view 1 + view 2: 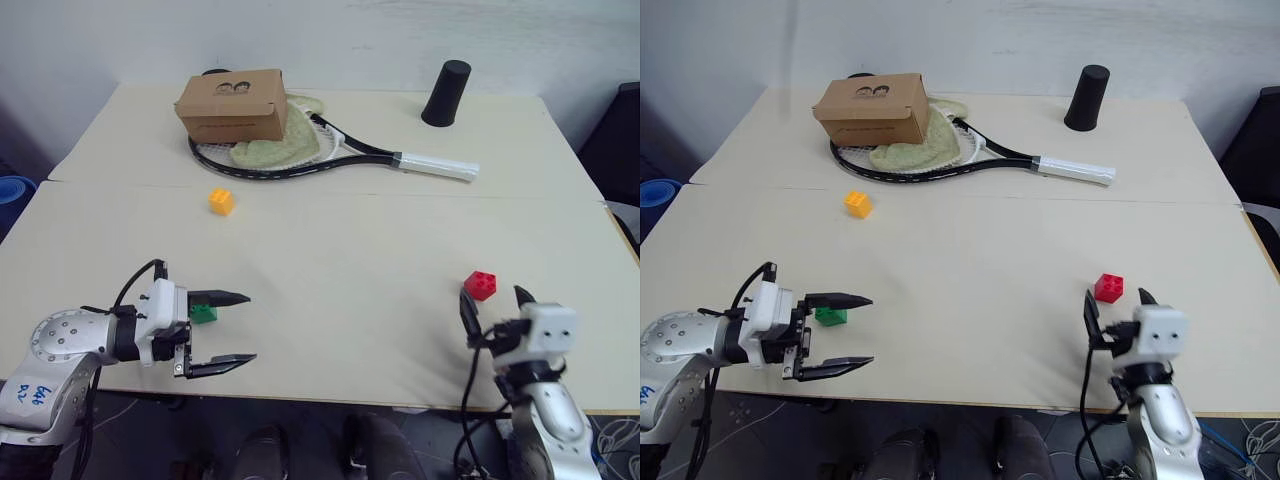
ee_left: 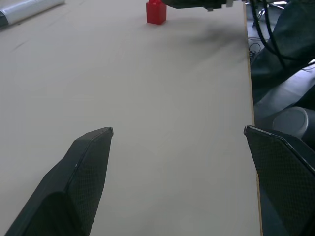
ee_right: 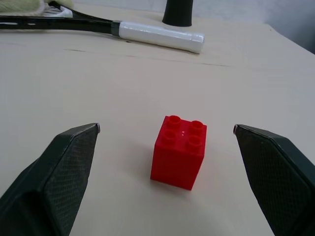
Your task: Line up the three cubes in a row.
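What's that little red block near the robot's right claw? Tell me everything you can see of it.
The red cube is a small, glossy plastic toy brick with four round studs on top. It stands upright on the beige table, near the front edge on the robot's right. The right gripper faces it with fingers spread wide on either side, ahead of their tips; nothing touches it but the table.

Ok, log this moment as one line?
cubes: not in a row | left gripper: open, beside green cube | right gripper: open, facing red cube | orange-yellow cube: apart
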`<act>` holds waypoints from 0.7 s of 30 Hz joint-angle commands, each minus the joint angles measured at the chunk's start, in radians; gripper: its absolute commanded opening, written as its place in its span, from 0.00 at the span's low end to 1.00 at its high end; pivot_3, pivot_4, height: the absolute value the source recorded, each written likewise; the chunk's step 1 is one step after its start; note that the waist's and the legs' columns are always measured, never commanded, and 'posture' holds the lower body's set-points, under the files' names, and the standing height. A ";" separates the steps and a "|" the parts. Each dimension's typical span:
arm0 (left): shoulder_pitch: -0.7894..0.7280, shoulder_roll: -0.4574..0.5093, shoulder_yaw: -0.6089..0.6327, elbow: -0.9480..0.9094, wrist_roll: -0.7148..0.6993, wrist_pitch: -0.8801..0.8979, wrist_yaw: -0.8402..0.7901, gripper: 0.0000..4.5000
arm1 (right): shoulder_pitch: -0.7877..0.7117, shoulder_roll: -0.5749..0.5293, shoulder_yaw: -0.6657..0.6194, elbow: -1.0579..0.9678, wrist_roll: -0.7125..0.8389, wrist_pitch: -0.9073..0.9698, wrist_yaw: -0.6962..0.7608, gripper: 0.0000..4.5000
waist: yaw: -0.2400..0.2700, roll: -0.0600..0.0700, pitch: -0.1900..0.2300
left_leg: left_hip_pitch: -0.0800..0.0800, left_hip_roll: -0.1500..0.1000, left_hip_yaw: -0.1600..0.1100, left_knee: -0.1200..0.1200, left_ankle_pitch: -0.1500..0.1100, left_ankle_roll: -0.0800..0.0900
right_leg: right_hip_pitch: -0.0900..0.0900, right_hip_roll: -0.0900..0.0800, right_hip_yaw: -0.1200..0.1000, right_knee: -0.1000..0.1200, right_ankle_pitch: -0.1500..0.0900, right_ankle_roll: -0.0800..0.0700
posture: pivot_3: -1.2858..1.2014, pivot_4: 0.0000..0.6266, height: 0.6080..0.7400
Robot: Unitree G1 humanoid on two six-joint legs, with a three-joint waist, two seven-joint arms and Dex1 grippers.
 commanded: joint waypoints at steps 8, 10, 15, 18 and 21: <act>0.048 -0.002 0.037 -0.055 0.008 -0.020 0.030 1.00 | -0.146 -0.017 -0.037 0.115 -0.015 0.131 -0.098 0.79 | 0.000 0.000 0.000 | 0.000 0.000 0.000 0.000 -0.001 0.002 | -0.001 0.000 0.001 0.002 0.000 0.000 | 0.52 0.24 1.00; 0.053 0.000 0.048 -0.061 0.004 -0.018 0.036 1.00 | -0.155 -0.023 -0.045 0.118 0.007 0.141 -0.079 0.63 | 0.000 0.000 0.000 | 0.000 0.000 0.001 0.000 -0.001 0.002 | -0.001 0.000 0.001 0.002 0.000 0.000 | 0.52 0.24 1.00; 0.068 0.001 0.069 -0.062 0.013 -0.022 0.042 1.00 | -0.160 -0.038 -0.052 0.094 0.080 0.119 -0.003 0.33 | -0.003 0.000 0.000 | 0.001 0.000 0.001 -0.001 -0.001 0.002 | -0.001 0.000 0.001 0.003 0.000 0.000 | 0.52 0.24 1.00; 0.075 0.003 0.080 -0.071 0.008 -0.012 0.049 1.00 | -0.166 -0.201 0.043 0.041 0.215 0.060 0.408 0.33 | -0.003 0.000 0.000 | 0.001 0.000 0.002 -0.001 -0.001 0.003 | -0.001 0.000 0.002 0.002 0.000 0.000 | 0.52 0.24 1.00; 0.077 0.003 0.078 -0.068 0.002 -0.005 0.048 1.00 | -0.213 -0.442 0.157 0.111 0.268 -0.013 0.865 0.33 | -0.002 0.001 0.001 | 0.002 0.000 0.003 0.000 -0.003 0.006 | 0.000 0.001 0.003 0.002 0.000 0.002 | 0.52 0.24 1.00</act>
